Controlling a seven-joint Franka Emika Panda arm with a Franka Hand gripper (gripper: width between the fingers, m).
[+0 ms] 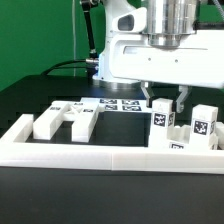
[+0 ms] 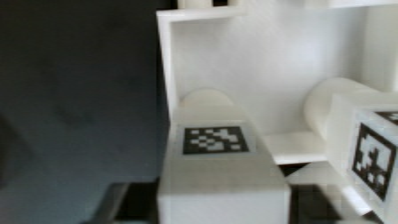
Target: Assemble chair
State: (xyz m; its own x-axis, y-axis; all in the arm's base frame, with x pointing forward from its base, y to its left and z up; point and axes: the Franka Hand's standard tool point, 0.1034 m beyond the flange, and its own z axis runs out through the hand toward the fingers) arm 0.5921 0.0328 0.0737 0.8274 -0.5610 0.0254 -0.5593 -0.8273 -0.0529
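My gripper (image 1: 166,100) stands over the right end of the table, its fingers either side of the top of an upright white chair leg (image 1: 163,118) with a tag on it. In the wrist view the same leg (image 2: 221,150) stands loose between the dark fingers (image 2: 135,200), its tagged face toward the camera. A second tagged leg (image 1: 205,122) stands to the exterior view's right and also shows in the wrist view (image 2: 365,130). An H-shaped frame lies at the exterior view's left.
The marker board (image 1: 118,103) lies flat at mid table behind the parts. A long low white border wall (image 1: 110,155) runs along the front and up the exterior view's left side. The big white arm fills the upper right.
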